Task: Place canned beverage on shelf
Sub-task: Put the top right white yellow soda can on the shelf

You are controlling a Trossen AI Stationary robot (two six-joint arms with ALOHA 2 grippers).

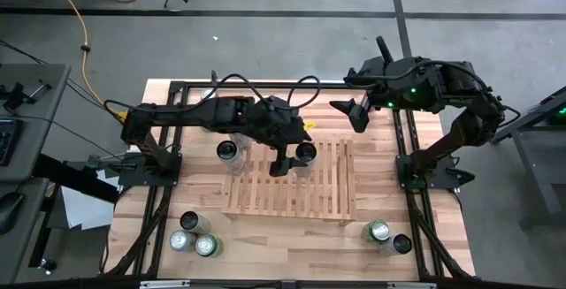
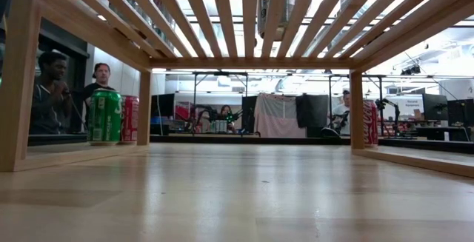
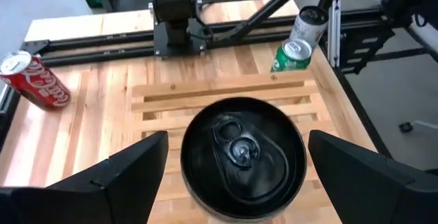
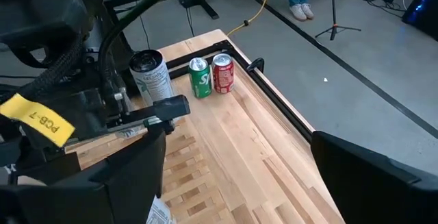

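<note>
The shelf (image 1: 290, 183), a light-wood panel of slats, stands mid-table; the low view looks under its slats (image 2: 244, 20). A black can (image 3: 241, 157) stands upright on the shelf near its far edge (image 1: 305, 154). My left gripper (image 1: 294, 156) reaches in from the table's left. It is open, with one finger (image 3: 130, 169) on each side of the can's top and a gap showing to both. My right gripper (image 1: 358, 112) hangs open high over the far right of the table, with nothing between its fingers (image 4: 130, 176).
A silver can (image 1: 229, 151) stands on the shelf at its far left corner. Three cans (image 1: 190, 236) stand at the near left and two (image 1: 389, 236) at the near right. A green can (image 4: 200, 78) and a red can (image 4: 223, 73) stand by the far left edge. Another red can (image 3: 34, 80) stands at the far right.
</note>
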